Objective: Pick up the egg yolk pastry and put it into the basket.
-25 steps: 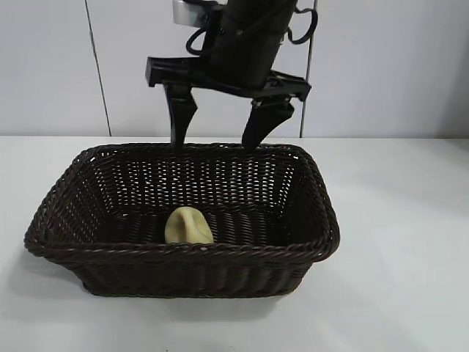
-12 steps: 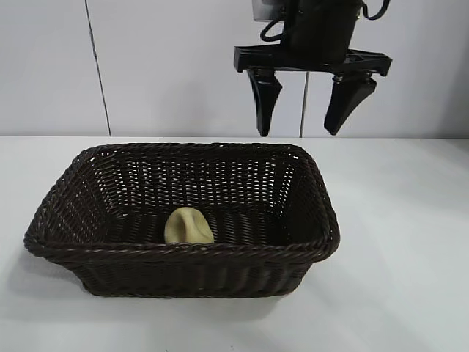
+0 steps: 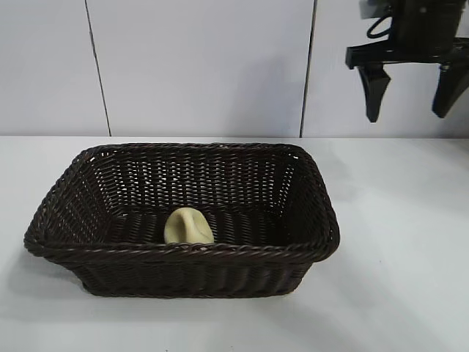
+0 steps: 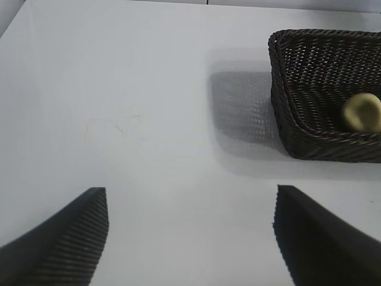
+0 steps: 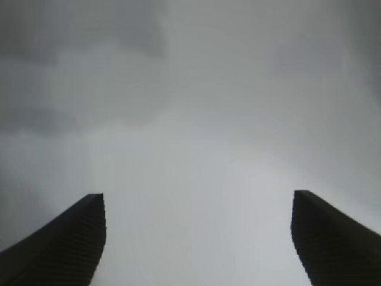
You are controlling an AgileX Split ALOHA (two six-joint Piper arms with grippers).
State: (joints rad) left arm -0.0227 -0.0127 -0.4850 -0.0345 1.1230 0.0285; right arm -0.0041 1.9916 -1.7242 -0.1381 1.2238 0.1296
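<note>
- The egg yolk pastry (image 3: 189, 226) lies on the floor of the basket (image 3: 293, 242), lower left of centre in the exterior view, just behind the near wall; the placing looks done.
- The right gripper (image 3: 412, 94) hangs at the upper right of the frame, its 2 fingers spread apart and holding nothing, well clear of the rim.
- To finish well, retreat high and wide so nothing clips the wicker.
- The left gripper (image 4: 190, 238) sits parked over bare table (image 4: 119, 119), fingers apart, empty.
</note>
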